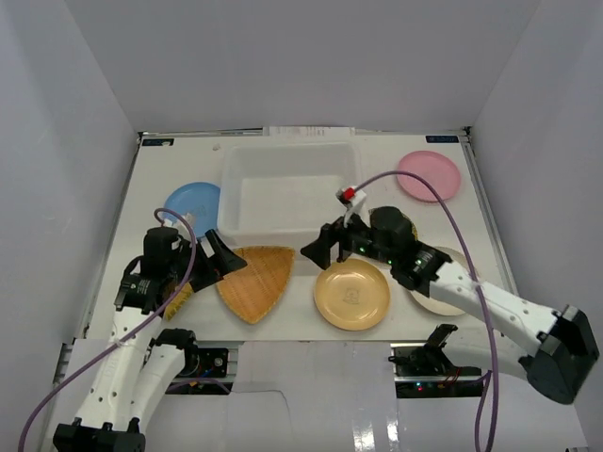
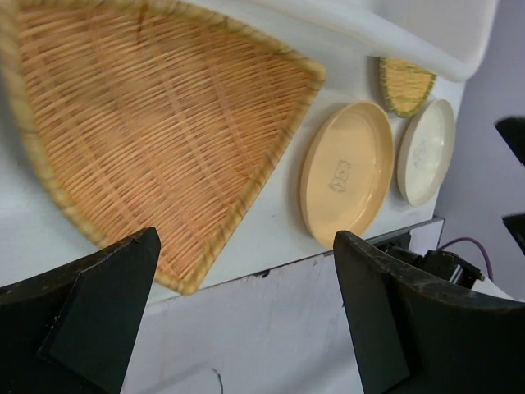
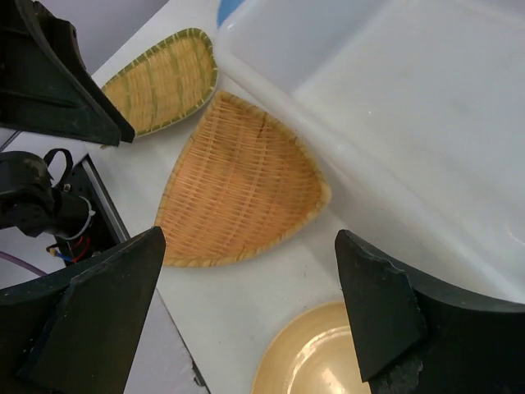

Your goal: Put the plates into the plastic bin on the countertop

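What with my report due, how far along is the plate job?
Done: nothing; the plastic bin holds no plate. In hand: nothing; left gripper and right gripper hang open. Left: blue plate, pink plate, yellow-orange plate, cream plate, triangular tray, oblong tray, on the countertop.

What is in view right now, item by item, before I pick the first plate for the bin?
plastic bin: one, translucent white, back centre
blue plate: one, blue, left of the bin
pink plate: one, pink, back right
triangular tray: one, yellow woven, in front of the bin
yellow-orange plate: one, right of that tray
cream plate: one, cream, front right, partly under the right arm
oblong tray: one, yellow woven, green rim, front left
second woven tray: one, green rim, right of the bin, partly seen
countertop: white
left tool: black, open
right tool: black, open
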Available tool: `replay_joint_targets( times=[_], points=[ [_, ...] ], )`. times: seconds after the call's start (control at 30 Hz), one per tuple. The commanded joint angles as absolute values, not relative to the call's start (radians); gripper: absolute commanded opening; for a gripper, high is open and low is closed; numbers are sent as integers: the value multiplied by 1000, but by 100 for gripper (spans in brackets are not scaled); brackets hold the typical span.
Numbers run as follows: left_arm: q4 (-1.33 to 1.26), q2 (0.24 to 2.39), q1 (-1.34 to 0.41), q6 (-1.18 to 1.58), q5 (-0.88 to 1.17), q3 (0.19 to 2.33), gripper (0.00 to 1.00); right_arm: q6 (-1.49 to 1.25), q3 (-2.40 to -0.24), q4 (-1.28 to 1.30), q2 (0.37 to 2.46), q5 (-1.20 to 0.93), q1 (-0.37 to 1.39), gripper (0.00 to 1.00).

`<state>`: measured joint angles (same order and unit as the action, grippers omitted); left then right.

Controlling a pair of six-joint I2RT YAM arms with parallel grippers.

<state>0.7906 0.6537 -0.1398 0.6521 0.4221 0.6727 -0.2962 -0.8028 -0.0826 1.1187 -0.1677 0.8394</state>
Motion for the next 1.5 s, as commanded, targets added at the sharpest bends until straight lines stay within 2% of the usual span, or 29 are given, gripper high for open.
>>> replay_joint_targets(
  times=[0.0,0.1,0.23,0.43,0.63,0.67,0.8,0.93,1.03,1.13,1.27,1.3,1.37,1.4,1.47],
  points=[
    [987,698,-155,672,329,733,98,-417,-622,-91,976,-63,836,90],
    [1067,758,-185,703,290,744,98,-443,-549,-2,835,27,830,91],
    [1178,792,-242,764,132,782,98,-456,-503,141,681,112,830,91],
    [1216,776,-250,870,131,730,98,-500,-454,279,549,150,828,97],
    [1060,779,-249,986,182,589,98,-587,-422,411,468,330,827,100],
    [993,799,-252,1002,204,540,98,-619,-407,414,471,348,825,96],
    [878,863,-253,1029,183,497,98,-681,-390,417,525,394,798,91],
    [662,854,-253,1094,229,393,98,-730,-341,417,528,393,704,90],
    [597,848,-252,1114,248,319,95,-739,-288,408,538,327,611,94],
    [551,838,-253,1117,256,279,80,-735,-233,362,558,249,539,95],
    [543,801,-252,1117,255,256,44,-730,-192,299,613,140,505,95],
    [543,792,-253,1117,259,255,30,-729,-192,293,636,126,503,93],
    [551,766,-253,1115,273,249,15,-723,-198,275,656,109,503,89],
    [552,758,-253,1115,285,245,2,-718,-202,269,676,79,503,88],
    [583,749,-255,1114,325,251,0,-703,-209,256,698,52,503,83]
  ],
)
